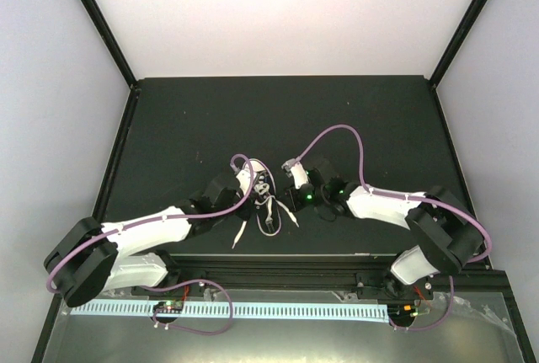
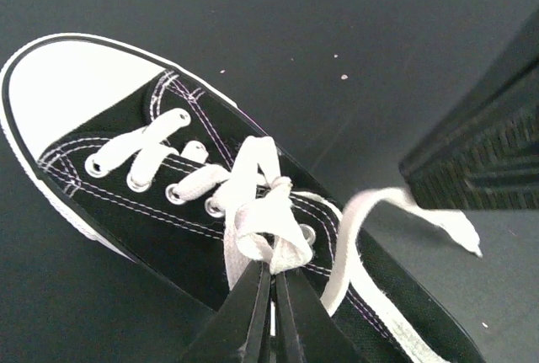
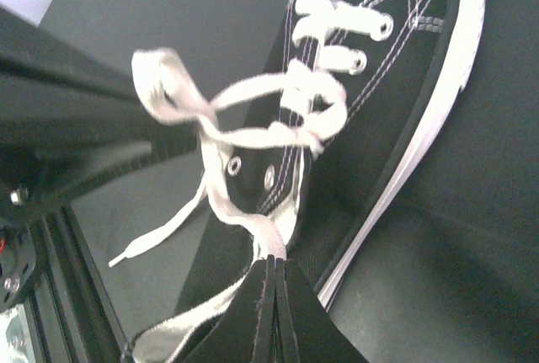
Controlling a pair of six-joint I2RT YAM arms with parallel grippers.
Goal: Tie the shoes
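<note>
The small black sneaker (image 1: 264,199) with white toe cap and white laces lies near the table's front edge between my two arms. In the left wrist view the sneaker (image 2: 126,211) lies with its toe to the upper left; my left gripper (image 2: 271,272) is shut on a folded loop of white lace (image 2: 269,228) over the eyelets. In the right wrist view the sneaker (image 3: 370,110) points up; my right gripper (image 3: 274,260) is shut on another bend of white lace (image 3: 253,230) beside the shoe's opening. A loose lace end (image 2: 455,228) trails onto the table.
The black table (image 1: 278,119) is walled by white panels at the back and sides. A metal rail with a perforated strip (image 1: 253,308) runs along the near edge. The other arm's black body (image 2: 497,136) looms close at the right of the left wrist view.
</note>
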